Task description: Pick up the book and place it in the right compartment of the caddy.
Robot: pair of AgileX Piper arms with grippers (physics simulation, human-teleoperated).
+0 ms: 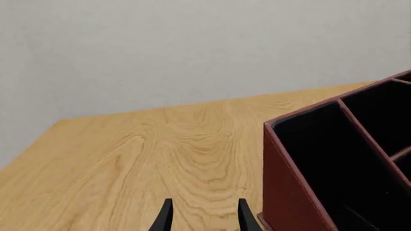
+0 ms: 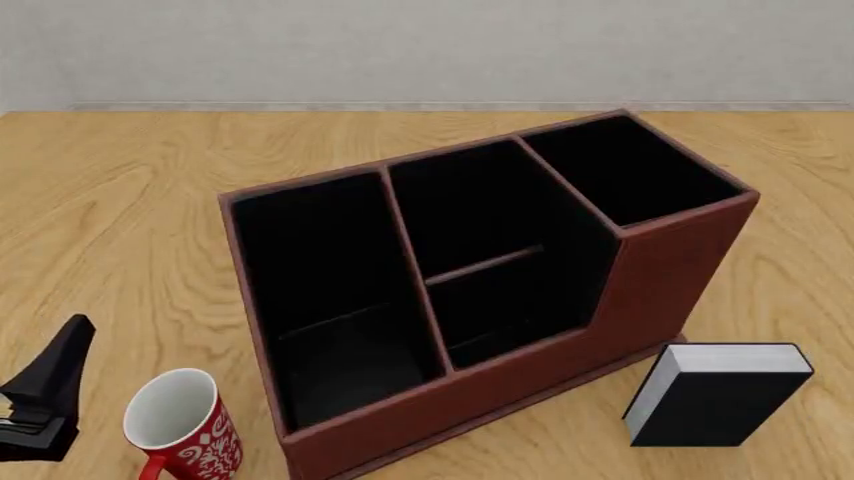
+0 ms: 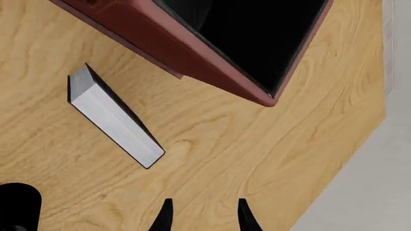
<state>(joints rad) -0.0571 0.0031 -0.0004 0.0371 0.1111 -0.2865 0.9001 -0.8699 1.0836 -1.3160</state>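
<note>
The left tool (image 1: 202, 216) hangs with fingers parted and empty over bare counter (image 1: 160, 154) near its left edge, beside the caddy (image 2: 667, 270). The right tool (image 3: 202, 214) is likewise spread, holding nothing. The book (image 2: 714, 395) stands near the counter's front edge, just beside the caddy's right compartment (image 2: 627, 165).

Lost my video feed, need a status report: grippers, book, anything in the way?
Both grippers open, empty: left gripper, right gripper. Book upright on table, front-right of caddy, untouched. Right compartment empty. Mug sits front-left, off the path.
</note>
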